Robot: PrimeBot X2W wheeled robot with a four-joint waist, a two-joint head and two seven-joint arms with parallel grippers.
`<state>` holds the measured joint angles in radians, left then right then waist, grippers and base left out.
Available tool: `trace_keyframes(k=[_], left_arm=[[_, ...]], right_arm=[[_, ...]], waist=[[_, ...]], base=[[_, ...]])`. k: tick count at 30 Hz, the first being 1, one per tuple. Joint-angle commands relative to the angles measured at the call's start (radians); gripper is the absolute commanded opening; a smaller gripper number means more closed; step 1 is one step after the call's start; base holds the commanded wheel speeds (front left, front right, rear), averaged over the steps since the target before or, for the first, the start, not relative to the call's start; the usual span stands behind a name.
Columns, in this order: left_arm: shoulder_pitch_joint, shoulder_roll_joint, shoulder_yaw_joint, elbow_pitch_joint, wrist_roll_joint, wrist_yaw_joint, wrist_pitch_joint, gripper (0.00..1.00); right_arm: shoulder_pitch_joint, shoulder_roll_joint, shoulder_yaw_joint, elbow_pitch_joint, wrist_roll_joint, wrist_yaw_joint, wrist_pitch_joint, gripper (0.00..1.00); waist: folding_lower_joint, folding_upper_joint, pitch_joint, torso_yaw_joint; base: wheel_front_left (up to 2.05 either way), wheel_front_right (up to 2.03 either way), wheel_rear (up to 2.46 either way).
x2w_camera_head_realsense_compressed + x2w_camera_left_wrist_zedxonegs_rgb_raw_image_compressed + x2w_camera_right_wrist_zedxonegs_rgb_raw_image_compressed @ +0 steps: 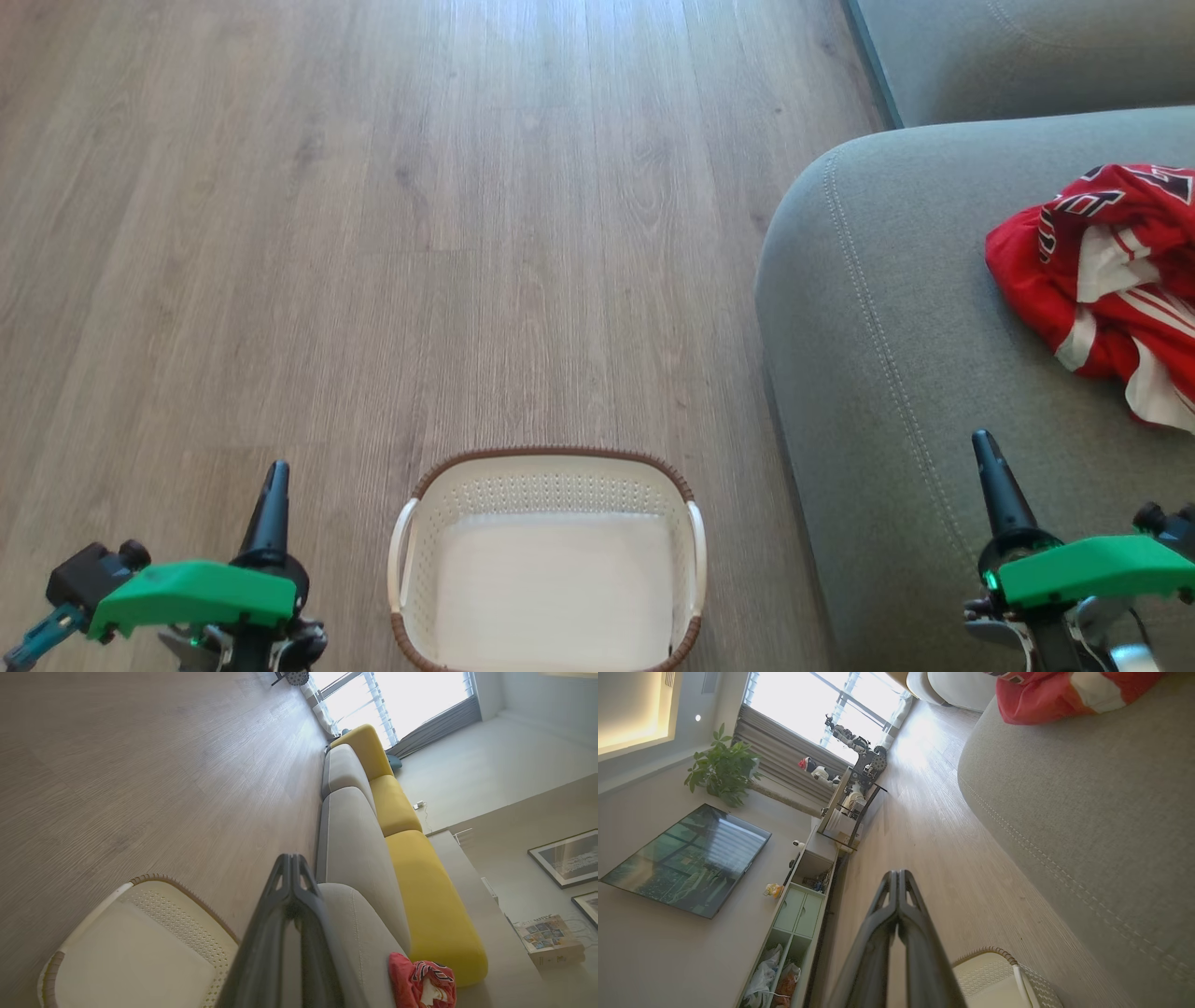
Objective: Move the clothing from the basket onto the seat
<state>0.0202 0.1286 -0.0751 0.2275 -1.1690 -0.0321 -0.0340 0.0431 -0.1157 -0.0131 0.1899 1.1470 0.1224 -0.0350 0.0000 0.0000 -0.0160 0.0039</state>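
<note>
The brown wood floor (373, 233) holds the white basket (551, 485) down at six o'clock, and the big grey seat (887, 373) at three o'clock has the red and white clothing (1102, 280) lying on it.

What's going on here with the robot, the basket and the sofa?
The laundry job doesn't look finished. The red clothing lies bunched on the grey seat, and the basket on the floor looks empty. The left gripper and right gripper hover, fingers shut, holding nothing.
</note>
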Motion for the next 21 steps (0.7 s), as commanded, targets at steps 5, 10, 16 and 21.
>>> trace_keyframes(k=[5,10,16,21], left_arm=[[-0.065,-0.001,0.052,-0.025,-0.053,-0.017,0.017,0.0],[-0.074,-0.011,0.07,-0.019,-0.108,-0.029,0.034,0.0],[-0.083,-0.021,0.088,-0.013,-0.163,-0.04,0.051,0.0],[-0.09,-0.029,0.103,-0.008,-0.209,-0.05,0.066,0.0]], right_arm=[[-0.066,0.004,-0.003,-0.021,0.059,0.005,0.015,0.0],[-0.078,0.01,-0.013,-0.011,0.118,0.006,0.031,0.0],[-0.089,0.016,-0.023,0.0,0.177,0.006,0.046,0.0],[-0.099,0.021,-0.031,0.008,0.227,0.007,0.06,0.0]], waist=[[0.0,0.0,0.002,0.0],[0.0,0.0,0.004,-0.001],[0.0,0.0,0.007,-0.001],[0.0,0.0,0.009,-0.002]], base=[[0.0,0.0,0.0],[0.0,0.0,0.0],[0.0,0.0,0.0],[0.0,0.0,0.0]])
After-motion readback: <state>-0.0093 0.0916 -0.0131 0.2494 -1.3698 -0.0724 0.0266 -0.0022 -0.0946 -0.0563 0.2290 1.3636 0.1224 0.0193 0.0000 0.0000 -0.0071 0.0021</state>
